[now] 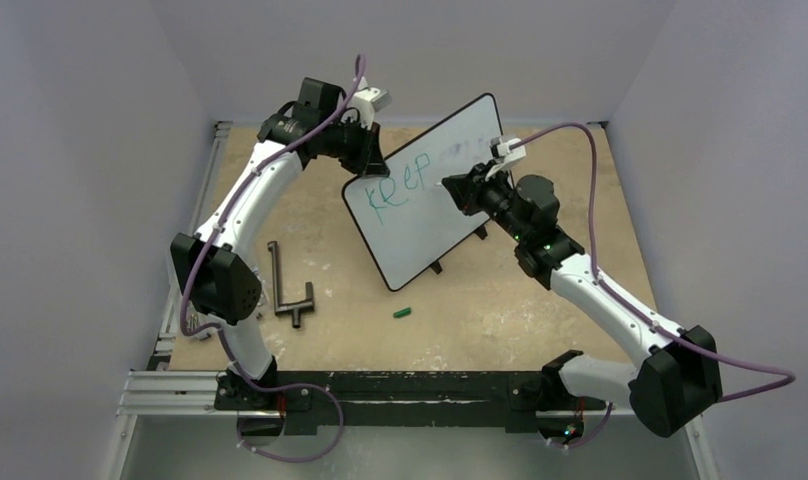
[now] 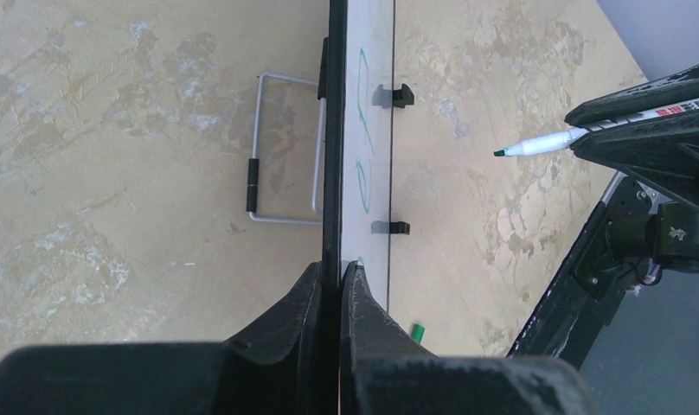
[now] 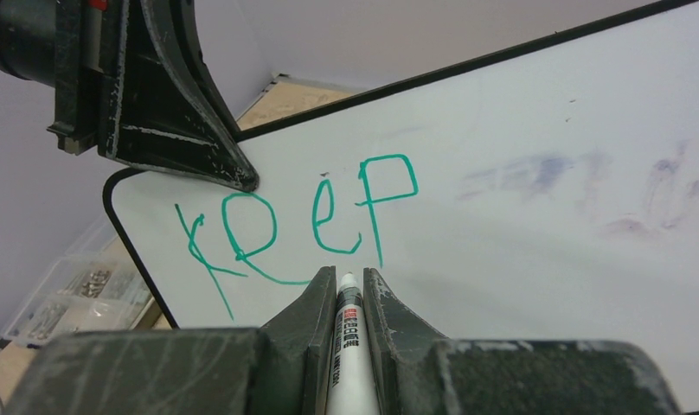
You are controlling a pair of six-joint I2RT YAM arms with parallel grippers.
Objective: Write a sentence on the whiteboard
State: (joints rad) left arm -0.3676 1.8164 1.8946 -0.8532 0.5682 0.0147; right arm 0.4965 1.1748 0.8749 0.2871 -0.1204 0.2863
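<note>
As the left gripper pinches the whiteboard's top edge, the right gripper clamps a marker off its unwritten right half; a cap lies nearby.

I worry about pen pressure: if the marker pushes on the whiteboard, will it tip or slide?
Probably stiff: the whiteboard shows a straight edge in the left wrist view. Likely tippy alone, on small feet, but the left gripper clamps its edge.

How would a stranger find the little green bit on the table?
Find the big whiteboard standing mid-table. Just before its near corner lies the green bit. It is tiny and bright green; the black tool leftward is far bigger.
</note>
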